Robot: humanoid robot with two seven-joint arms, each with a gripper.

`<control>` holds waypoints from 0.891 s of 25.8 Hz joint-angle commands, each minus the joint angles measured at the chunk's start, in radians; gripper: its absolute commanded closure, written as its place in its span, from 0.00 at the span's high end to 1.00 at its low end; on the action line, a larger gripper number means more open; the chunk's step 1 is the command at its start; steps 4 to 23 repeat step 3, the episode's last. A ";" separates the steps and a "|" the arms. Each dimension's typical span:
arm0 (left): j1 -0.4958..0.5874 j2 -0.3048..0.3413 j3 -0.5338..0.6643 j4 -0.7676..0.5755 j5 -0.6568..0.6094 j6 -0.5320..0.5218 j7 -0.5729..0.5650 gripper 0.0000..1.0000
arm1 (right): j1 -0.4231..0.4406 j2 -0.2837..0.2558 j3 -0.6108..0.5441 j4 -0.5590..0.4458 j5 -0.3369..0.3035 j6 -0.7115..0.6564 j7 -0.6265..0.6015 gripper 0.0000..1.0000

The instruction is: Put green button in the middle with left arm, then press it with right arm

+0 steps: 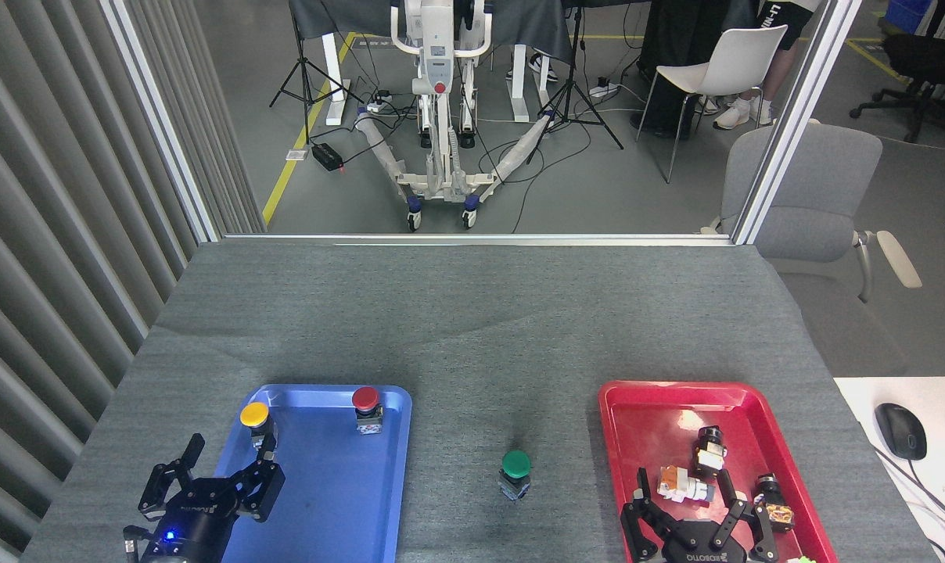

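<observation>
While the small round green button (515,466) sits on the grey cloth (472,328), both black grippers, left (210,481) and right (695,504), hang with fingers spread, holding nothing.
</observation>
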 commanded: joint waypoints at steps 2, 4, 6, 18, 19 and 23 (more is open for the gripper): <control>0.003 0.003 -0.003 -0.001 0.000 0.000 0.000 0.99 | 0.000 0.003 -0.001 -0.008 0.000 -0.008 -0.008 1.00; 0.005 0.003 -0.003 -0.002 0.000 0.000 0.000 0.99 | 0.000 0.003 -0.001 -0.009 0.000 -0.008 -0.017 1.00; 0.005 0.003 -0.003 -0.002 0.000 0.000 0.000 0.99 | 0.000 0.003 -0.001 -0.009 0.000 -0.008 -0.017 1.00; 0.005 0.003 -0.003 -0.002 0.000 0.000 0.000 0.99 | 0.000 0.003 -0.001 -0.009 0.000 -0.008 -0.017 1.00; 0.005 0.003 -0.003 -0.002 0.000 0.000 0.000 0.99 | 0.000 0.003 -0.001 -0.009 0.000 -0.008 -0.017 1.00; 0.005 0.003 -0.003 -0.002 0.000 0.000 0.000 0.99 | 0.000 0.003 -0.001 -0.009 0.000 -0.008 -0.017 1.00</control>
